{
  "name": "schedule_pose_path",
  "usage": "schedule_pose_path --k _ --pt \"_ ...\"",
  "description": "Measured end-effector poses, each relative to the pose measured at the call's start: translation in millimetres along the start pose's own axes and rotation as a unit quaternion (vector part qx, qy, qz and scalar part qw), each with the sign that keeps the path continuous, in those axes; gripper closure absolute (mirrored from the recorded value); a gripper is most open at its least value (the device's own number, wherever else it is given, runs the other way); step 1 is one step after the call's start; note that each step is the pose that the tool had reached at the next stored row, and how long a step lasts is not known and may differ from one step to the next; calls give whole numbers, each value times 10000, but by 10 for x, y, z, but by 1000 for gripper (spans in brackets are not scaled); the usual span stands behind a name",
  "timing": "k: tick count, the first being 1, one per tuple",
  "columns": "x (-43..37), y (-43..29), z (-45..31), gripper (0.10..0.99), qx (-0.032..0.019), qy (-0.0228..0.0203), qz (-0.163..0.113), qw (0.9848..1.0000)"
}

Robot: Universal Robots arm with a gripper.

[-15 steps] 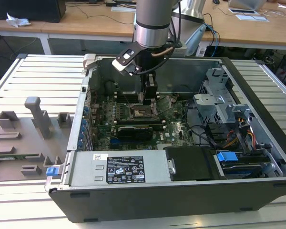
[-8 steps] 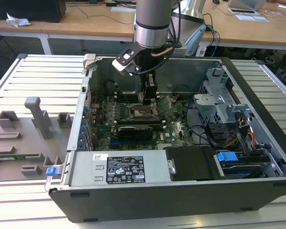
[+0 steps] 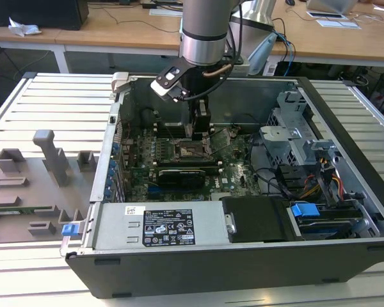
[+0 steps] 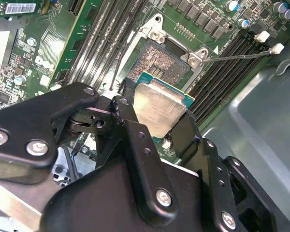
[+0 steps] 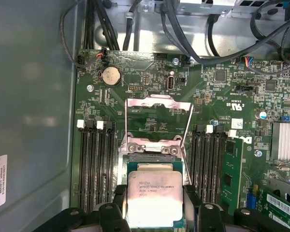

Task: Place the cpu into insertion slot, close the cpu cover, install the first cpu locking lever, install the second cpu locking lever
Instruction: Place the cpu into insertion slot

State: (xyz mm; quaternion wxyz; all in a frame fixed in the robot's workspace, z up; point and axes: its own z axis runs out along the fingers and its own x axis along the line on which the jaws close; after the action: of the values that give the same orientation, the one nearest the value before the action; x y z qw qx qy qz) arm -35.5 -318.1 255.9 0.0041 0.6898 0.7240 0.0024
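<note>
My gripper (image 3: 200, 133) hangs inside the open computer case, just above the motherboard. It is shut on the cpu (image 5: 153, 193), a flat square chip with a dull silver top, pinched at two opposite edges by the black fingers (image 5: 120, 203). In the second wrist view the cpu (image 4: 159, 108) hovers over one side of the insertion slot (image 4: 160, 59), whose dark centre and silvery rim lie bare. The cpu cover (image 5: 157, 102) is swung open beyond the slot, and board shows through its window. In the exterior view the insertion slot (image 3: 189, 152) sits directly under the gripper.
Long black memory slots (image 5: 94, 169) flank the socket on both sides. The case wall (image 3: 198, 262) and a labelled power supply (image 3: 160, 227) stand in front. Drive bays with cables (image 3: 313, 173) fill the exterior view's right. Grey fixtures (image 3: 48, 160) lie on the slatted table.
</note>
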Motion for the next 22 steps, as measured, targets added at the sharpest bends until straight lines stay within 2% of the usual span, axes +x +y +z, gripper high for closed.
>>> schedule_pose_path --k 6,10,13,18,22 --pt "90 5 40 541 0 1 -1 10000" --pt "93 -4 106 541 0 -6 -1 10000" --pt "73 -12 134 541 0 -8 -1 10000" --pt "-14 -19 208 541 -1 -8 -1 10000" --pt "-39 -22 258 541 0 -12 1 10000"
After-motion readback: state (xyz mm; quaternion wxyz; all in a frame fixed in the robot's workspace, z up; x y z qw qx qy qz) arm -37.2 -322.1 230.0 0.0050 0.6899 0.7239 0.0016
